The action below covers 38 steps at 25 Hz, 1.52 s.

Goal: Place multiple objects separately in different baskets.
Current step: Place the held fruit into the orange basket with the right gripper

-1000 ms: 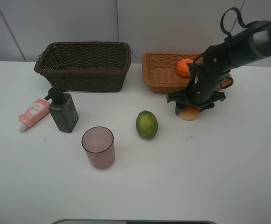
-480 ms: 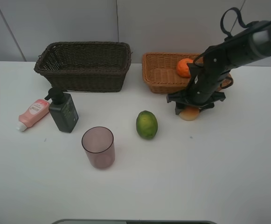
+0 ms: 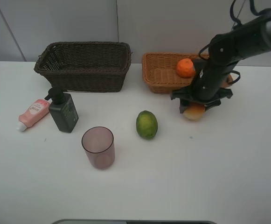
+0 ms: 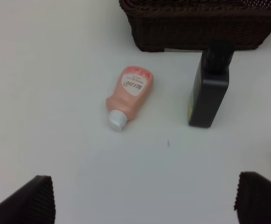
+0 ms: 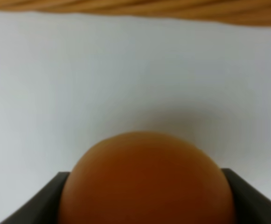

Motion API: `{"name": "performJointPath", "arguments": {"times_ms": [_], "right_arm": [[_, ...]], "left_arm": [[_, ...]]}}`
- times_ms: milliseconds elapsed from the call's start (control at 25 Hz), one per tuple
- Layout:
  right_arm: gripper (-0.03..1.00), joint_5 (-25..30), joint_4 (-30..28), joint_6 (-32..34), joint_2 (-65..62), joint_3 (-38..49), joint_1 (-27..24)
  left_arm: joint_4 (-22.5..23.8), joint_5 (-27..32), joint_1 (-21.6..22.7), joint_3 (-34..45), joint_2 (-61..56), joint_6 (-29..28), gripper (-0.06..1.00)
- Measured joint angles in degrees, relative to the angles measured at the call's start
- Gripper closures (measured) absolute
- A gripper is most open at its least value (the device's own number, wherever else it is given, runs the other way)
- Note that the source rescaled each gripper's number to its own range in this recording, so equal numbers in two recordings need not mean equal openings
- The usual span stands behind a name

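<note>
Light orange-tan shallow wicker basket (image 3: pixel 163 74): one round orange (image 3: pixel 185 67) is seen in it, near its middle. Deeper dark brown wicker basket (image 3: pixel 83 65) is set to its left, a gap kept between the two; both are lined up along the back of the white table (image 3: pixel 219 177).

Red-yellow peach-like fruit (image 3: pixel 194 112) is clamped by the right gripper (image 3: pixel 194 108), just in front of the tan basket's front wall, outside it. Whether the fruit is touching the table or held just above it cannot be told. In the right wrist view the fruit (image 5: pixel 147 182) is seen pinched between the dark fingers (image 5: pixel 32 205), with the tan wicker rim beyond.

Right arm is brought in from the far right, bent down over the tan basket's right end, wrist pointed at the table.

Left gripper (image 4: pixel 142 200) is spread wide with nothing held; it is seen in the wrist view only, above the pink tube (image 3: pixel 33 113) and the dark green pump bottle (image 3: pixel 64 111). The tube is laid flat, the bottle stood upright just beside it, both in front of the dark basket.

Translucent pinkish cup (image 3: pixel 98 147) is stood upright nearer the front; green lime (image 3: pixel 147 124) is set between cup and gripper, apart from both.

Open table is left between lime and gripper, to the gripper's right, and across the whole front edge
</note>
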Motion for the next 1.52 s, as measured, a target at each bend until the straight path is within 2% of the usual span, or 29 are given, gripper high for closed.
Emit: {"name": "performJointPath", "arguments": {"times_ms": [200, 400, 640, 1120, 1520], "right_arm": [[0.90, 7.4, 0.0, -0.4, -4.6, -1.1, 0.0], [0.90, 16.9, 0.0, -3.6, -5.3, -8.4, -0.8], [0.90, 21.9, 0.0, -6.3, -5.2, -17.6, -4.0], [0.90, 23.9, 0.0, -7.6, 2.9, -30.8, -7.8], [0.90, 17.0, 0.1, -7.6, 10.2, -34.0, -9.2]], "left_arm": [[0.0, 0.0, 0.0, 0.0, 0.0, 0.0, -0.05], [0.0, 0.0, 0.0, 0.0, 0.0, 0.0, -0.05], [0.0, 0.0, 0.0, 0.0, 0.0, 0.0, -0.05], [0.0, 0.0, 0.0, 0.0, 0.0, 0.0, -0.05], [0.0, 0.0, 0.0, 0.0, 0.0, 0.0, -0.05]]}}
